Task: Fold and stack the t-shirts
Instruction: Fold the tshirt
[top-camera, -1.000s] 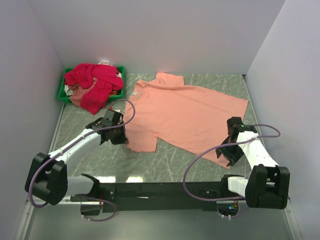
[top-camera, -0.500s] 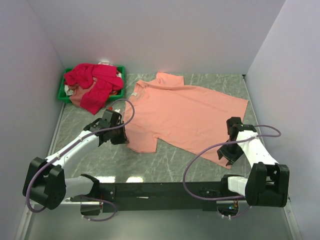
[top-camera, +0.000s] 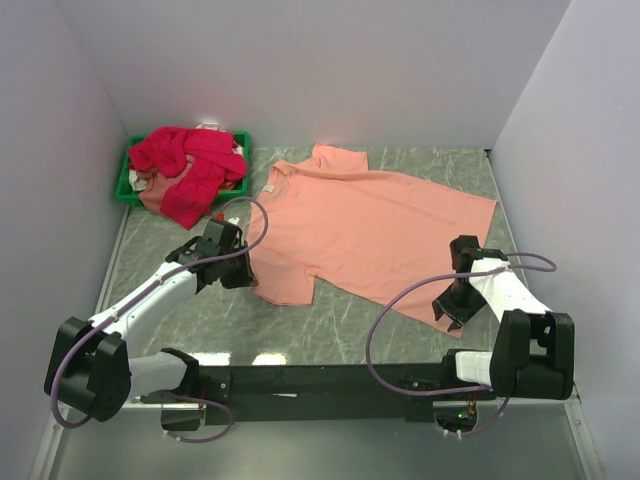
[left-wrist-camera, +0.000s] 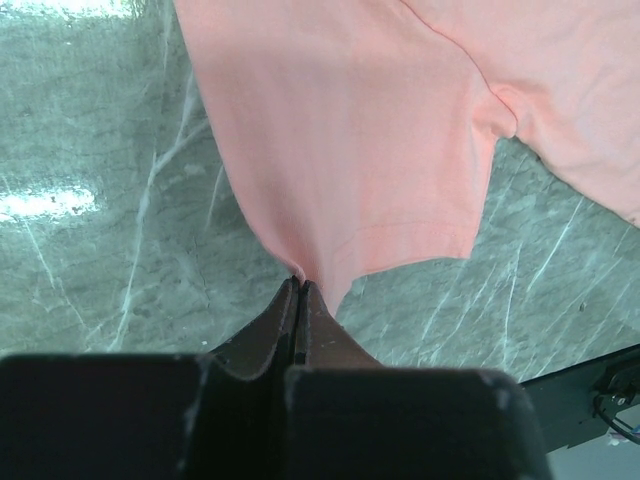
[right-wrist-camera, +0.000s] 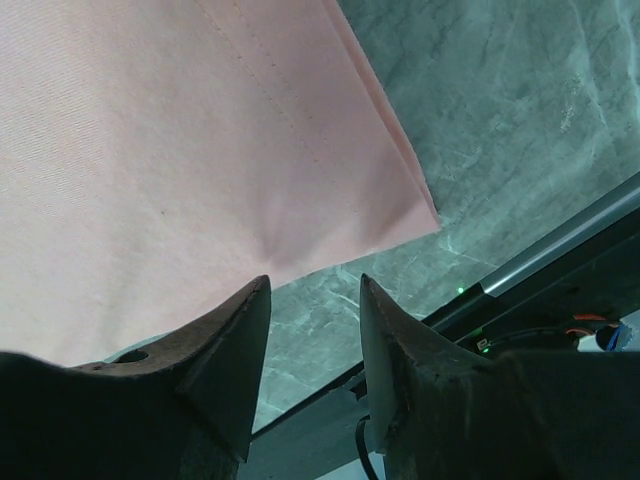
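A salmon-peach t-shirt lies spread flat across the middle of the marble table. My left gripper sits at its near-left sleeve. In the left wrist view the left gripper is shut, pinching the sleeve's edge of the t-shirt. My right gripper hovers at the shirt's near-right hem corner. In the right wrist view the right gripper is open, with only bare table between the fingers and the hem of the t-shirt just beyond the tips. Crimson-pink t-shirts lie heaped at the back left.
The crimson heap sits in and spills over a small green bin in the back-left corner. White walls close in the table on the left, back and right. The black base rail runs along the near edge.
The right gripper's jaws have narrowed and it has shifted slightly towards the hem corner. The left gripper stays shut on the sleeve, barely moved.
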